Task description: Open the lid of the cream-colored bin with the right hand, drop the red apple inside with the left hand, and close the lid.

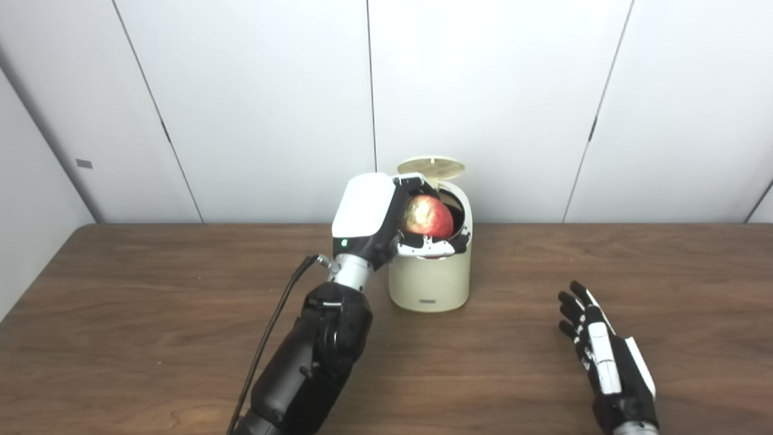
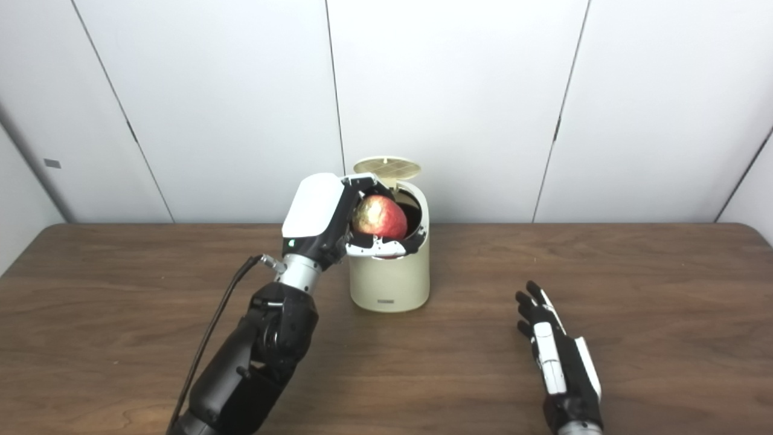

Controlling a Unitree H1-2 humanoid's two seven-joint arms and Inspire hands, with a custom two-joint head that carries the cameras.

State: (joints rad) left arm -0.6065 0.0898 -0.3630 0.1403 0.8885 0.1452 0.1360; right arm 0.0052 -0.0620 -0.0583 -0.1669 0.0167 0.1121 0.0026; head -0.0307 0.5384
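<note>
Left of centre, the left hand [image 1: 386, 217] grasps the apple [image 1: 427, 216], fingers curled under and over it, holding it at the open mouth of the bin [image 1: 430, 279]. The bin stands at frame centre on the table [image 1: 151, 302], its lid [image 1: 431, 166] tipped up at the rear. The right eye view shows more of the dark bin interior beside the apple; the left eye view shows some too. At lower right, the right hand [image 2: 558, 356] is held above the table, fingers extended and slightly spread, holding nothing.
</note>
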